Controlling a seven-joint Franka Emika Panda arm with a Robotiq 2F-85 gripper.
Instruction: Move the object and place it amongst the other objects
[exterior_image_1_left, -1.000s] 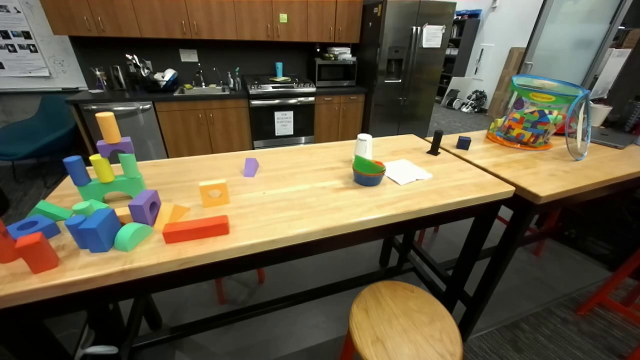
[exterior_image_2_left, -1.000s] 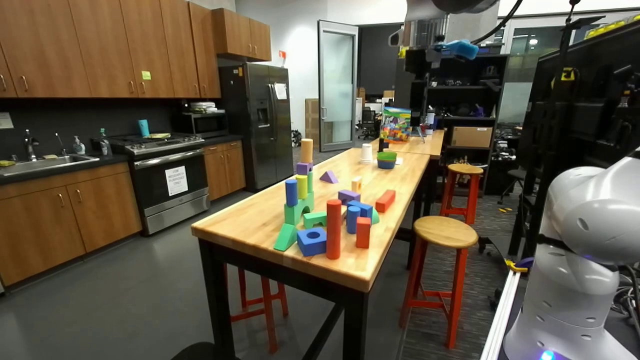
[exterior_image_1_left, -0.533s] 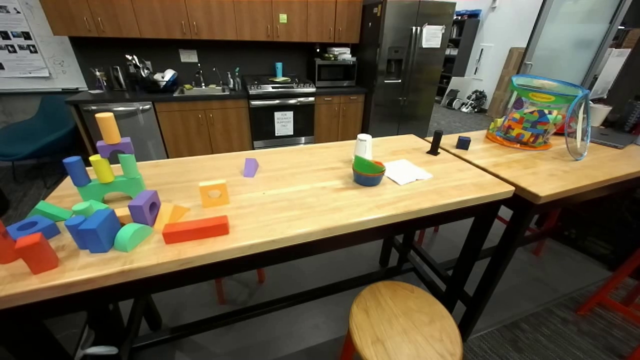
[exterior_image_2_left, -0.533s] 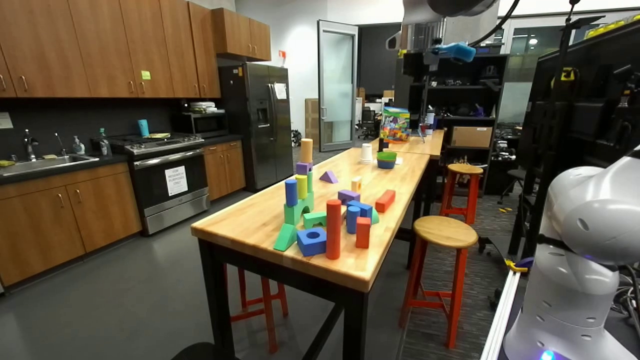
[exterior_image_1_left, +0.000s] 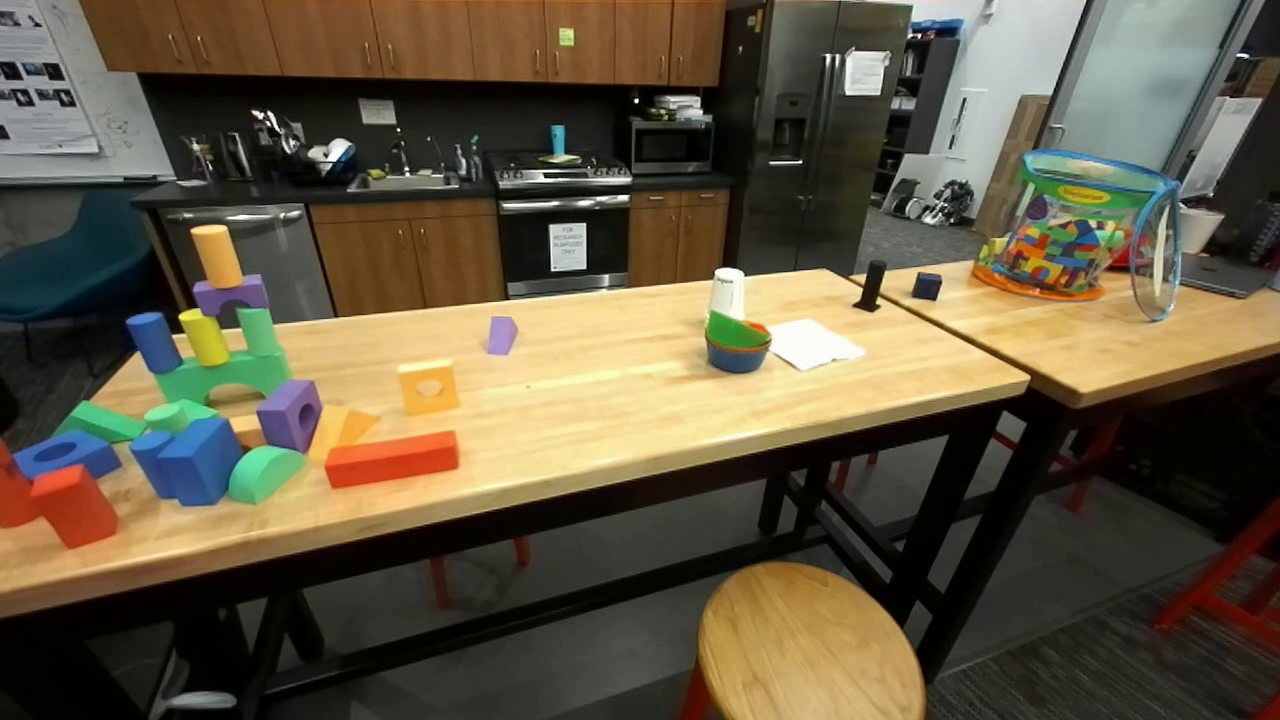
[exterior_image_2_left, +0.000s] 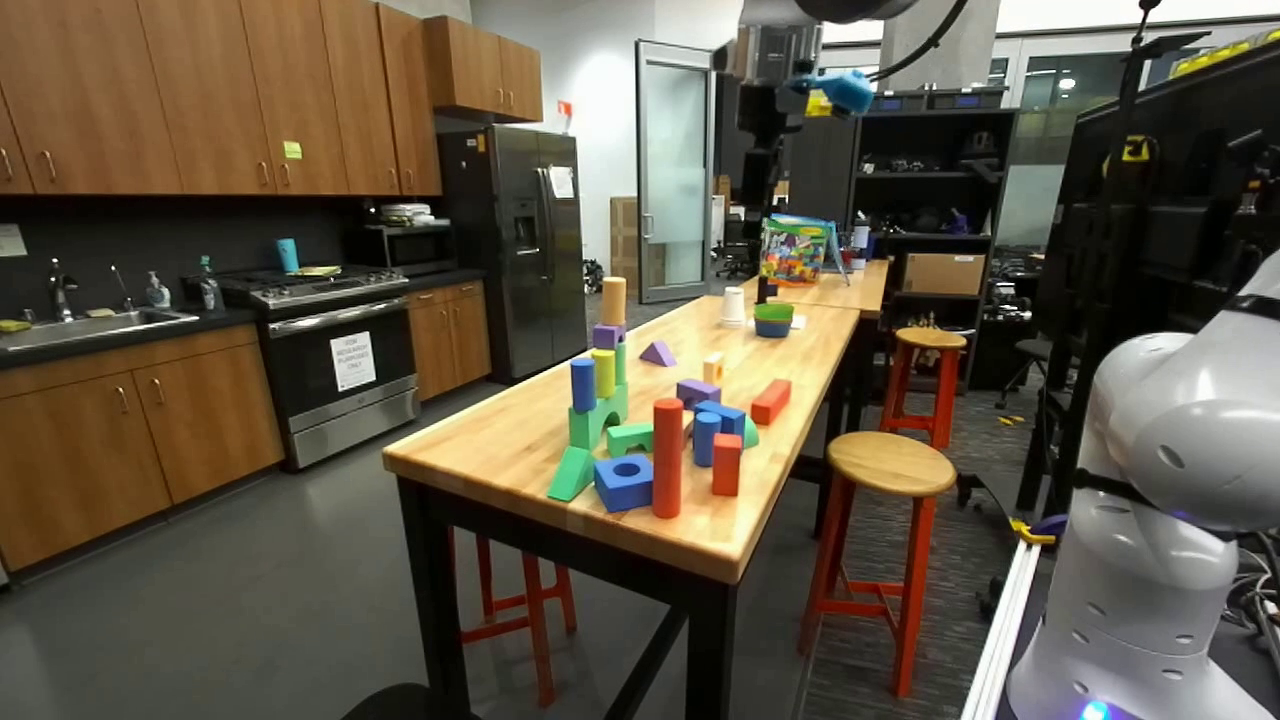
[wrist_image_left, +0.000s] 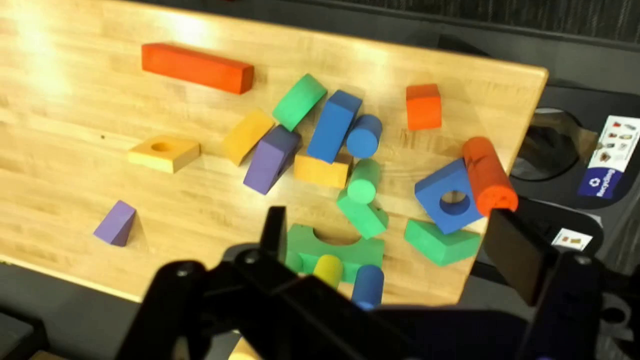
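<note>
The gripper (wrist_image_left: 390, 225) hangs released and spread wide above the bench (wrist_image_left: 185, 210). The purple block (wrist_image_left: 269, 161) stands upright on it among the other blocks (wrist_image_left: 322, 171), just beside a yellow wedge (wrist_image_left: 248, 136). In an exterior view, a clear tub (exterior_image_1_left: 1050, 181) holds colourful pieces (exterior_image_1_left: 1070, 250); a green bowl (exterior_image_1_left: 733, 329) tilts, stacked above a blue bowl (exterior_image_1_left: 735, 360).

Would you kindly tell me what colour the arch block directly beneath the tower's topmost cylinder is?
The arch block is purple; it shows best in an exterior view.
</note>
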